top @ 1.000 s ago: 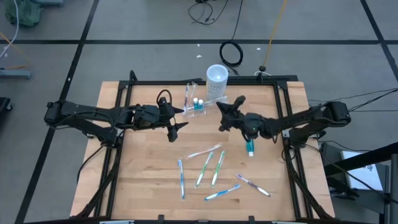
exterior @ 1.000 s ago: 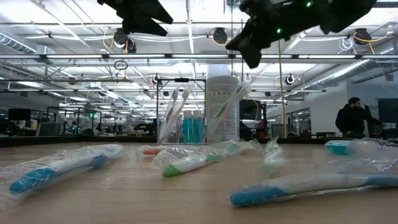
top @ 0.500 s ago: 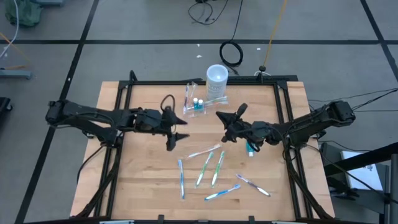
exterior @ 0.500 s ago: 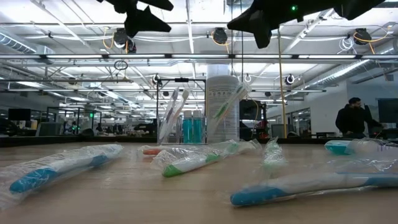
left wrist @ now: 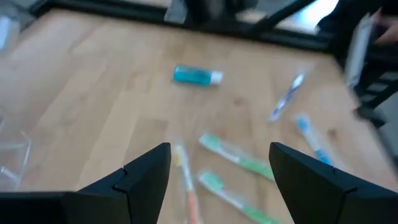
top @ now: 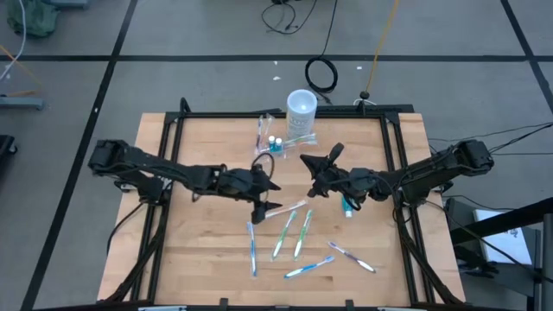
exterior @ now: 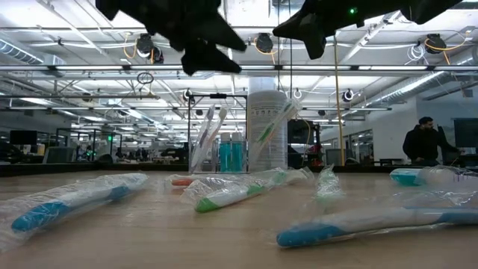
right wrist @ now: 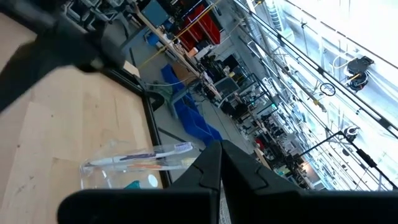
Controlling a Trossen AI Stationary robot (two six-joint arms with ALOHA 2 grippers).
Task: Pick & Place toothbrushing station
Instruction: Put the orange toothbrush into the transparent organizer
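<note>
The toothbrushing station (top: 275,143) is a small clear holder with toothbrushes and two white-capped teal bottles in it. It stands on its base at the table's far middle, next to the white cup (top: 301,109); it also shows in the low view (exterior: 221,153). My left gripper (top: 270,197) is open and empty, well above the table near its middle, over the wrapped toothbrushes (left wrist: 186,180). My right gripper (top: 316,173) is shut and empty. It hangs in the air on the near right side of the station.
Several wrapped toothbrushes (top: 289,229) lie on the near middle of the table. A teal toothpaste tube (top: 347,205) lies under my right arm. The black frame rails (top: 164,155) run along the table's sides. A person (exterior: 422,142) stands far off in the room.
My left gripper has gone toward the table's right and near edges, away from the station and out over the loose toothbrushes, staying open. My right gripper has shifted a little toward the near edge and risen slightly, then kept still.
</note>
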